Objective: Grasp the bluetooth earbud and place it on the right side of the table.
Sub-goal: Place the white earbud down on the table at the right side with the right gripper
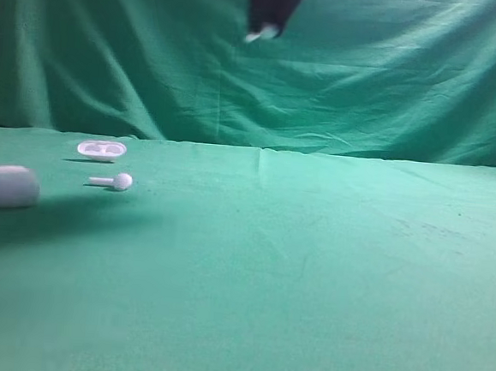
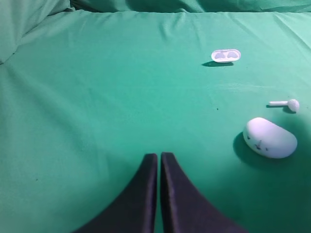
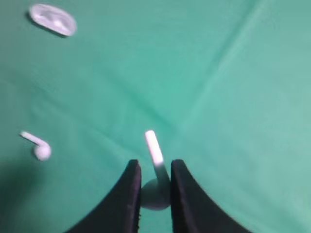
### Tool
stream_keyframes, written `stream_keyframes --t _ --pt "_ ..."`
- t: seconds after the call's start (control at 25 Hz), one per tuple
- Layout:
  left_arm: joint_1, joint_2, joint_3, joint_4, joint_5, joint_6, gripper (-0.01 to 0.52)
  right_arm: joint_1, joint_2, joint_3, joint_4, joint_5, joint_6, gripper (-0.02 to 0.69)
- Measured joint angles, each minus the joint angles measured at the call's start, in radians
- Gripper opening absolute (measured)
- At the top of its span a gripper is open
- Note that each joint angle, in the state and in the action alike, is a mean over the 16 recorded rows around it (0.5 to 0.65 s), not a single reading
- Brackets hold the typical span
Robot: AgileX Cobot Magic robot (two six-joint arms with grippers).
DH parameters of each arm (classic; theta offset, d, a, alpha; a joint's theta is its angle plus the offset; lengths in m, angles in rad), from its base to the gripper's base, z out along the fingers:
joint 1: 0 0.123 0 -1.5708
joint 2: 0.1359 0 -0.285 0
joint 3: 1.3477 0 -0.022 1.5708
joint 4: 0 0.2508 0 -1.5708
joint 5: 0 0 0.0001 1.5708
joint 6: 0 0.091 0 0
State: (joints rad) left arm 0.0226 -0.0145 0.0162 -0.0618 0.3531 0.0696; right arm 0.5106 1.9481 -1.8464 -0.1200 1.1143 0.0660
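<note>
On the far left of the green table [image 1: 310,268], a white pebble-shaped case [image 1: 5,186] lies on its side, throwing a soft shadow to its right. Just behind and right of it sits a shallow white tray [image 1: 101,149] with two hollows (its open face turned up in the left wrist view), and between the two, slightly nearer the camera than the tray, a second earbud [image 1: 113,180] rests on the cloth, its long straight stem pointing left and its ball head to the right. None of the three touch.

The left gripper [image 2: 159,160] hangs above bare cloth well to the left of these items in its own camera's view, its two dark fingers pressed together with only a hairline seam between them and nothing in them.

Further right, near the top centre of the exterior view, the right gripper [image 1: 264,34] is raised high against the green backdrop [image 1: 410,87], a sliver of white showing at its tip. Its wrist camera shows why: the dark fingers [image 3: 130,194] are clamped on the rounded head of the earbud [image 3: 155,160], whose white stem sticks up and forward from between them (slightly blurred). The earbud is clear of the table, carried in the air above it.
</note>
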Motion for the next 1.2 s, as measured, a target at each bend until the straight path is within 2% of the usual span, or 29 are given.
stream_keyframes --t 0.24,0.48,0.64,1.04,1.2 --pt "0.0 0.0 0.0 0.0 0.0 0.0 0.0 -0.153 -0.194 0.312 0.004 -0.09 0.016 0.111" --pt "0.0 0.0 0.0 0.0 0.0 0.0 0.0 -0.266 -0.342 0.696 0.032 -0.303 0.011 0.111" --pt "0.0 0.0 0.0 0.0 0.0 0.0 0.0 -0.305 -0.375 0.878 0.064 -0.439 -0.01 0.111" --pt "0.0 0.0 0.0 0.0 0.0 0.0 0.0 -0.317 -0.302 1.016 0.137 -0.645 -0.098 0.115" --pt "0.0 0.0 0.0 0.0 0.0 0.0 0.0 -0.316 -0.273 1.017 0.144 -0.676 -0.115 0.171"
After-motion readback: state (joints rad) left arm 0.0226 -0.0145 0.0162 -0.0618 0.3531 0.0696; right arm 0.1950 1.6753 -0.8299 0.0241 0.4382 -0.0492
